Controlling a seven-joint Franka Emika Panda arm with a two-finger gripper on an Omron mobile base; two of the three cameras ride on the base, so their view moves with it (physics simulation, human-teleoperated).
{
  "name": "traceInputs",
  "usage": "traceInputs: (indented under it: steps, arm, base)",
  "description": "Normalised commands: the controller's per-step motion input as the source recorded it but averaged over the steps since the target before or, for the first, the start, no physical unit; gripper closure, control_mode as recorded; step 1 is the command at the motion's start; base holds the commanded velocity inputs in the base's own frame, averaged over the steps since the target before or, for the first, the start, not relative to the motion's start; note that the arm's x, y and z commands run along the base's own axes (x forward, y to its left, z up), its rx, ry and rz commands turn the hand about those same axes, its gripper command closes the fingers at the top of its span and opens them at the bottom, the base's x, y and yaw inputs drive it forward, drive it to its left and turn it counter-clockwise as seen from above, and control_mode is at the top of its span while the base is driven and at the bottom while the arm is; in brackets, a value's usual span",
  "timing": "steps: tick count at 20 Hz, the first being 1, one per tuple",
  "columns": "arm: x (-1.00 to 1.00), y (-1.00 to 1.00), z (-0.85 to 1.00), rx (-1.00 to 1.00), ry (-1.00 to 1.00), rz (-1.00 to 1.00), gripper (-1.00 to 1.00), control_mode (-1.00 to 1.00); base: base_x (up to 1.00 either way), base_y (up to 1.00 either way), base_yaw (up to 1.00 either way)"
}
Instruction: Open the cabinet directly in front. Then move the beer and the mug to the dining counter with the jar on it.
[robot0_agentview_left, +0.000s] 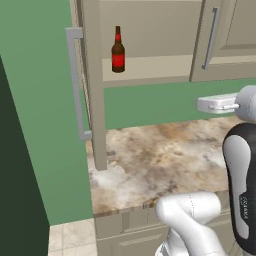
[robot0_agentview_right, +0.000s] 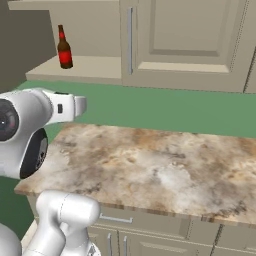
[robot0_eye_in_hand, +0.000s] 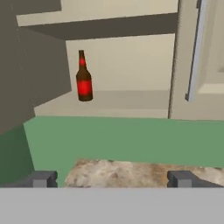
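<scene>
The beige cabinet (robot0_agentview_left: 150, 67) has its left door (robot0_agentview_left: 93, 85) swung open, and its right door (robot0_agentview_left: 225, 40) is shut. The beer (robot0_agentview_left: 118, 50), a slim brown bottle with a red label, stands upright on the shelf near the left side (robot0_agentview_right: 64, 47) (robot0_eye_in_hand: 83, 76). My gripper (robot0_eye_in_hand: 112, 179) is open with nothing between its fingers. It hovers above the marble worktop, below and in front of the shelf, pointing at the bottle from some distance. The mug, the dining counter and the jar are out of view.
A short marble worktop (robot0_agentview_left: 165, 160) lies under the cabinet, with beige drawers (robot0_agentview_right: 150, 235) below it. A green wall (robot0_agentview_right: 165, 107) runs behind. The open door's long grey handle (robot0_agentview_left: 75, 82) juts out at the left. A dark green side wall stands at far left.
</scene>
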Motion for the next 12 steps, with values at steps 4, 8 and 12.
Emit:
traceInputs:
  steps: [4, 8, 12]
  arm:
    - [0.0, -0.27, 0.09, -0.06, 0.04, -0.14, -1.0, -1.0]
    - [0.05, -0.37, 0.12, 0.01, 0.0, -0.05, -1.0, -1.0]
    - [0.18, -0.27, 0.04, 0.06, 0.0, 0.0, -1.0, -1.0]
  base:
    - [0.0, 0.0, 0.0]
    - [0.0, 0.0, 0.0]
    - [0.0, 0.0, 0.0]
